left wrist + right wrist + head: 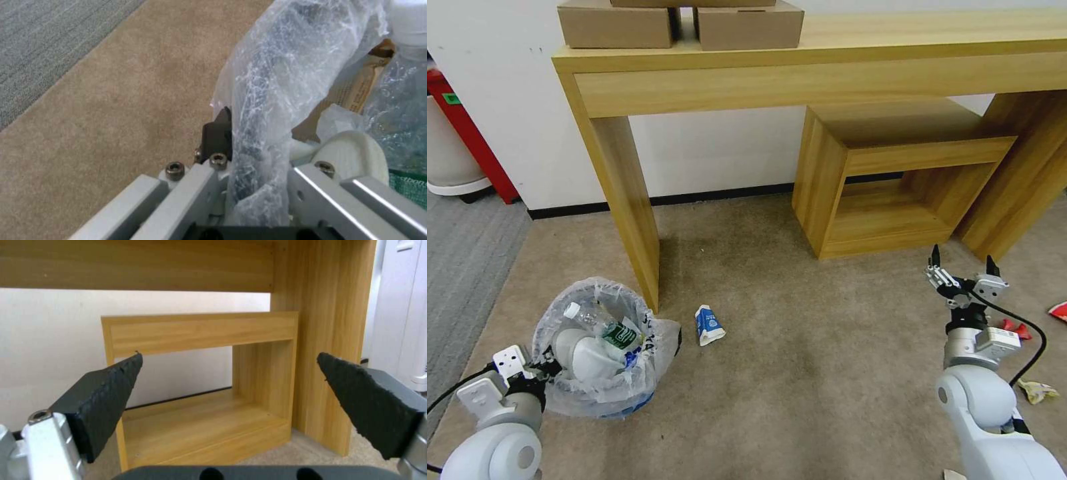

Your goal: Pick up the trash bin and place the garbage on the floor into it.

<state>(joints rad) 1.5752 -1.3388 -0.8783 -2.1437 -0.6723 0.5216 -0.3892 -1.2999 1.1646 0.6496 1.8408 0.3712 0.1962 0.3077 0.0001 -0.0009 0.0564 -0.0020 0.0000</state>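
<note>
The trash bin (602, 373), lined with a crinkled whitish bag, is at the lower left on the beige floor (800, 373). It holds a green-label bottle (607, 328) and white items. My left gripper (546, 363) is shut on the trash bin's near rim. In the left wrist view the bagged rim (267, 100) runs between the left gripper's (253, 136) fingers. Garbage lies on the carpet: a blue-white carton (708, 325), red wrappers (1017, 328) and a yellowish crumpled wrapper (1037, 390). My right gripper (964, 270) (229, 373) hangs open and empty at the right.
A wooden desk leg (627, 193) stands right behind the bin. A small wooden shelf unit (887, 180) sits under the desk, ahead of my right gripper. Cardboard boxes (617, 25) rest on the desk. Grey ribbed carpet (460, 247) begins at the left.
</note>
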